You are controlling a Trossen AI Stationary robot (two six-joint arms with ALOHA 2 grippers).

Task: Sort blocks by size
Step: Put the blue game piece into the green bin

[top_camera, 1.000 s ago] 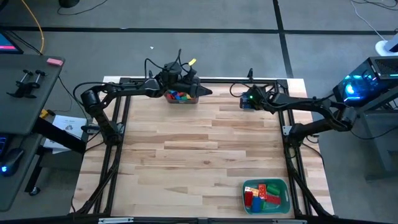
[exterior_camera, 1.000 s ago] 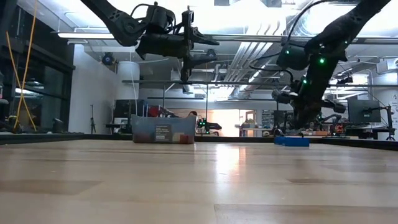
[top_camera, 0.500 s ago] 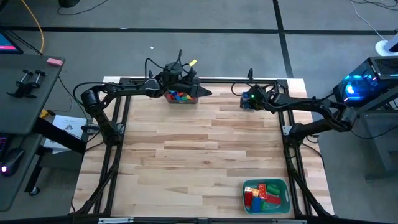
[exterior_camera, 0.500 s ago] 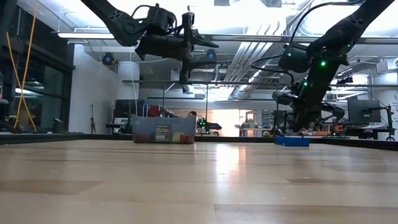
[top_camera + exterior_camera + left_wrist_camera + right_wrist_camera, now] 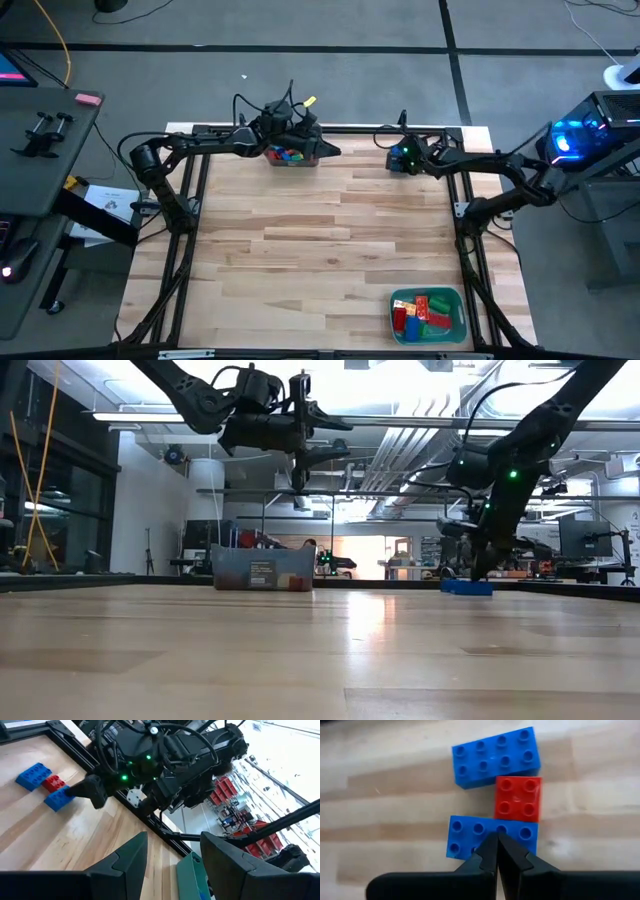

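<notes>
Three blocks lie flat on the table at its far right: a long blue block (image 5: 495,756), a short red block (image 5: 517,797) touching it, and a second long blue block (image 5: 462,836) on the red one's other side. My right gripper (image 5: 496,840) is shut, its tips at the top of that second blue block (image 5: 467,587). My left gripper (image 5: 174,837) hangs open and empty above the grey bin (image 5: 292,155) at the far edge, which holds several coloured blocks. My right gripper slants down from above with its shut fingertips (image 5: 490,851) over the studded top of the long blue block, near the middle of its length (image 5: 492,831). The block lies flat on the table. I cannot tell whether the tips touch it.
A teal tray (image 5: 458,300) with several red, green and blue blocks sits at the near right corner. The grey bin (image 5: 262,568) stands at the far edge, left of the three blocks. The wide middle of the wooden table (image 5: 320,240) is bare.
My right gripper has sunk toward the long blue block beside the red one and has rolled a little, staying shut. The near blue block has shifted slightly to the left.
</notes>
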